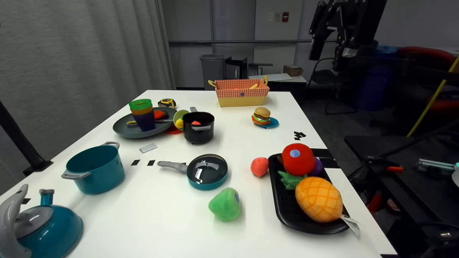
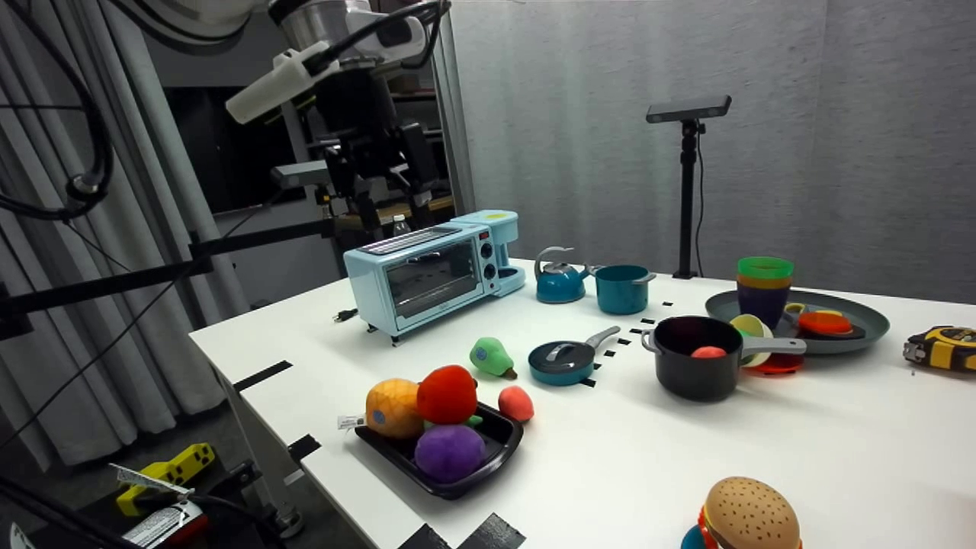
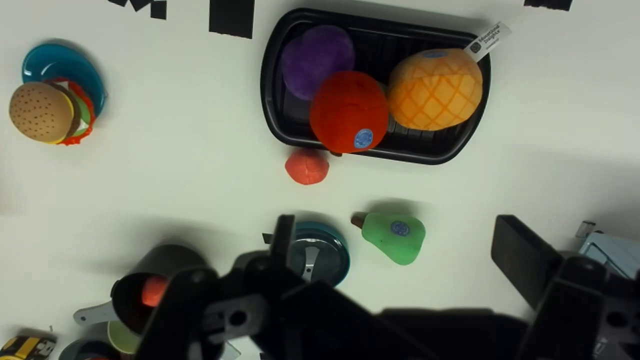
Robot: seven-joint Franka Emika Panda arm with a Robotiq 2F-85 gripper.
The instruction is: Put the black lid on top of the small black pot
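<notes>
- In an exterior view: round, flattish black lid with grey handle sits on a small teal frying pan. Short, round black pot with grey handles stands uncovered on the white counter, pinkish-red piece inside.
- In an exterior view: black two-jawed tool hangs high, well apart from lid and pot.
- Wrist view: jaws wide, nothing gripped; one covers part of lid and pan. Green plush pear shows through the gap, so tool seems off-line from the lid.
- Step in hand, my reading: approach to the lid; grasp not yet made.
- Next, likely: shift over lid, descend, pinch its handle, lift straight up leaving the pan, then set it level on the pot's rim.
</notes>
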